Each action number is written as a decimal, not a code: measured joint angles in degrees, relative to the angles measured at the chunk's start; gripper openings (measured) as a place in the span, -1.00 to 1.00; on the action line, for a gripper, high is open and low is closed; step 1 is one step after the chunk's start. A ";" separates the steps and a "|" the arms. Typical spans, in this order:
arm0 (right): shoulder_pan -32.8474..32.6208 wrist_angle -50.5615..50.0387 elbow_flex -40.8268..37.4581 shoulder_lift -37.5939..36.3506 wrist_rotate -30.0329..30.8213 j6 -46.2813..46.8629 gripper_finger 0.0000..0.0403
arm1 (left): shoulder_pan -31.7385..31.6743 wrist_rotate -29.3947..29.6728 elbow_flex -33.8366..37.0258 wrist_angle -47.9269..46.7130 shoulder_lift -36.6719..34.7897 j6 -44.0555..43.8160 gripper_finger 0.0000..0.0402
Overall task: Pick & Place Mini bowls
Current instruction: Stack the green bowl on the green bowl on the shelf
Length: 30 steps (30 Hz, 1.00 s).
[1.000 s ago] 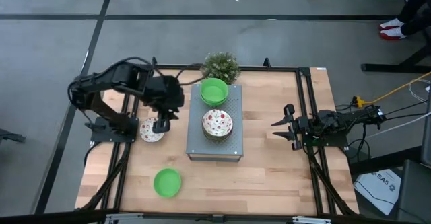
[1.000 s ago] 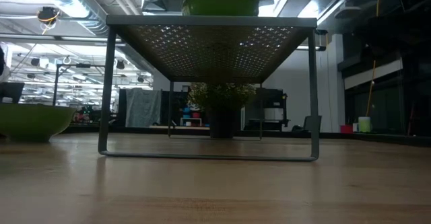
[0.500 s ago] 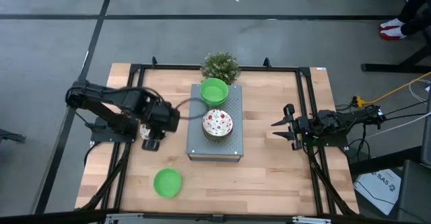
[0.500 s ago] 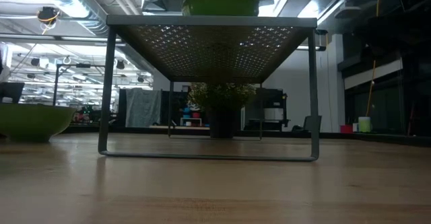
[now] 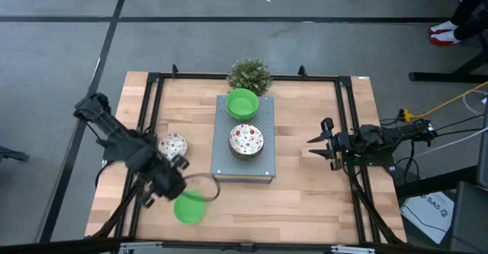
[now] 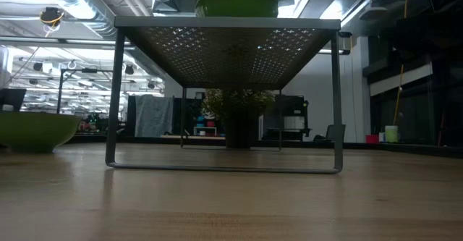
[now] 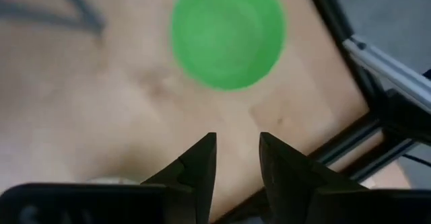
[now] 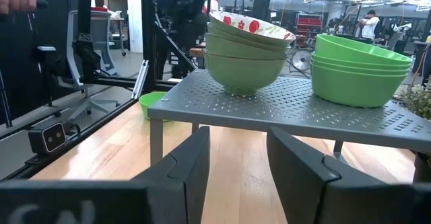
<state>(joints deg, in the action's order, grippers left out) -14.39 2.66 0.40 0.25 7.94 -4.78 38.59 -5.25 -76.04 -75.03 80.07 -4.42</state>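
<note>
- Nearest the table's front edge, a plain green bowl (image 5: 189,207) sat alone on the wood. The left gripper (image 5: 169,191) hung just beside and above it.
- In the left wrist view that bowl (image 7: 227,34) lay ahead of the fingertips (image 7: 205,143), apart from them. The jaws stood narrowly parted with nothing between them.
- Behind that, a speckled bowl (image 5: 172,145) rested on the table (image 5: 305,200) to the left of the metal rack (image 5: 263,170), mouth up.
- On the rack, a stack topped by a speckled bowl (image 5: 246,139) stood nearer, and a stack of green bowls (image 5: 242,103) farther back, close together. A potted plant (image 5: 249,76) stood just behind the rack.
- The right gripper (image 5: 324,141) waited at the right side of the table, jaws apart and empty, facing the rack.
- Risk, as judged: the gap between the left jaws looked small against the green bowl; unless they straddled the rim they could push the bowl along the wood.
- Risk: the bowl sat near the front edge, so a shove that way could send it off.
- Risk: a rim pinch on a smooth bowl might slip in transit, and a bowl set down off-centre could tip either stack.
</note>
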 joint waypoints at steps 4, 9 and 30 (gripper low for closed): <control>0.00 0.00 -0.02 0.00 0.00 0.00 -0.27 | 7.18 0.96 3.32 8.09 0.46 -2.43 -0.47; 0.00 -0.01 -0.02 0.00 -0.02 0.00 -0.27 | 13.66 3.18 6.34 15.51 0.64 -3.24 -0.47; 0.00 -0.01 -0.02 0.00 -0.01 0.00 -0.27 | 21.63 15.49 17.80 34.73 4.78 8.35 -0.47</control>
<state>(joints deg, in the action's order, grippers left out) -14.39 2.64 0.38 0.25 7.93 -4.78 60.23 10.24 -58.24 -40.30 84.85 3.93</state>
